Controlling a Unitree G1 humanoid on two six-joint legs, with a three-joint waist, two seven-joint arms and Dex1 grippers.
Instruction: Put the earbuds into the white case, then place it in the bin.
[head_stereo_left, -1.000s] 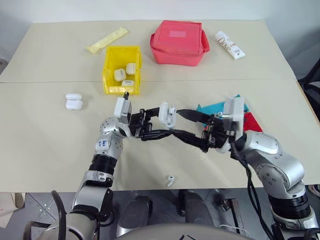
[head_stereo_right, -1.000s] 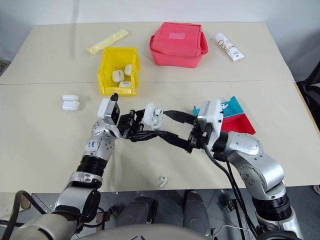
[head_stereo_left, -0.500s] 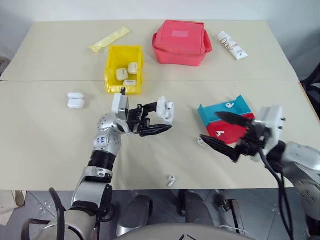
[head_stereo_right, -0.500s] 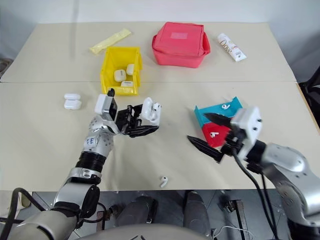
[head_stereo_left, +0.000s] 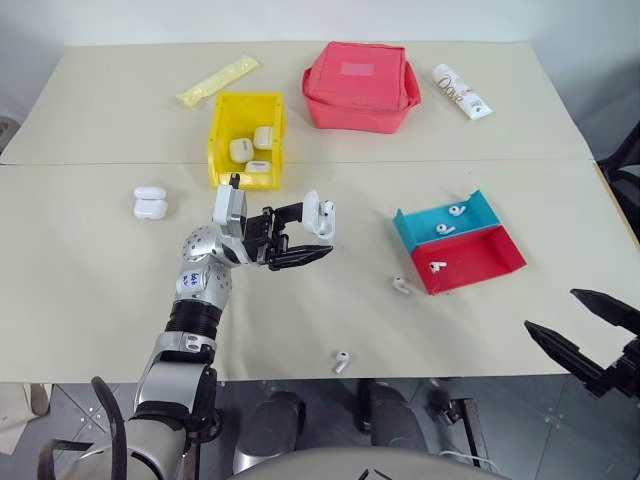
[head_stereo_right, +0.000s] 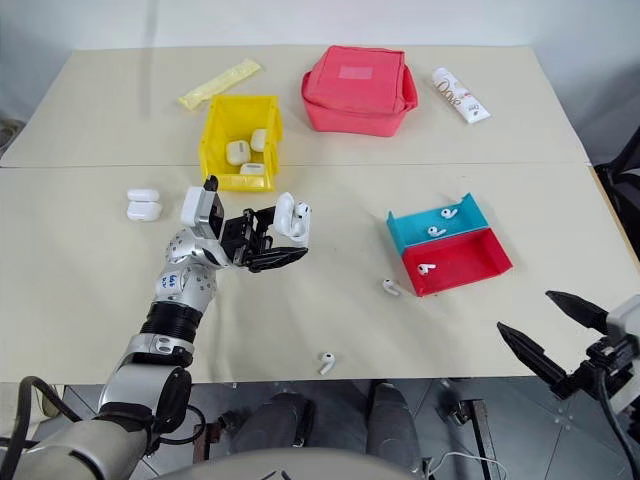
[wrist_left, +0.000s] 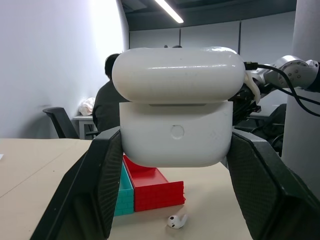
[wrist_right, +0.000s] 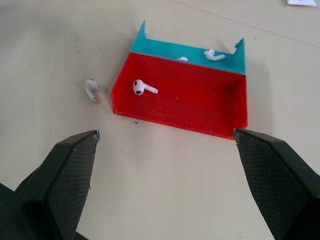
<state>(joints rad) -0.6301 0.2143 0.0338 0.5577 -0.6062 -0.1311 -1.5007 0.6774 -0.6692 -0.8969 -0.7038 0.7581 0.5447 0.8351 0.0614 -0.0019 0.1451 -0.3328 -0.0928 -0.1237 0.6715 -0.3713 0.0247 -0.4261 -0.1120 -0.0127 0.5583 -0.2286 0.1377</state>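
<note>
My left gripper (head_stereo_left: 316, 234) is shut on the white case (head_stereo_left: 319, 214) and holds it above the middle of the table. In the left wrist view the case (wrist_left: 175, 115) sits between the two fingers, lid open. The yellow bin (head_stereo_left: 216, 140) stands behind it with three white cases inside. Earbuds lie in the teal-and-red tray (head_stereo_left: 500, 262): two in the teal half (head_stereo_left: 457, 211), one in the red half (head_stereo_left: 436, 266). Two more earbuds lie on the table (head_stereo_left: 401, 286), one near the front edge (head_stereo_left: 341, 361). My right gripper (head_stereo_left: 550, 310) is open at the front right, over the table.
A red zip pouch (head_stereo_left: 360, 85) stands at the back, with a white tube (head_stereo_left: 460, 90) to its right and a yellow packet (head_stereo_left: 215, 82) to its left. One more white case lies at the left. A person (wrist_left: 107, 107) sits in the background.
My right gripper has drawn away from the case, swinging right and back toward the table's front right edge, with its jaws spread wide. The left gripper has kept the case almost in place.
</note>
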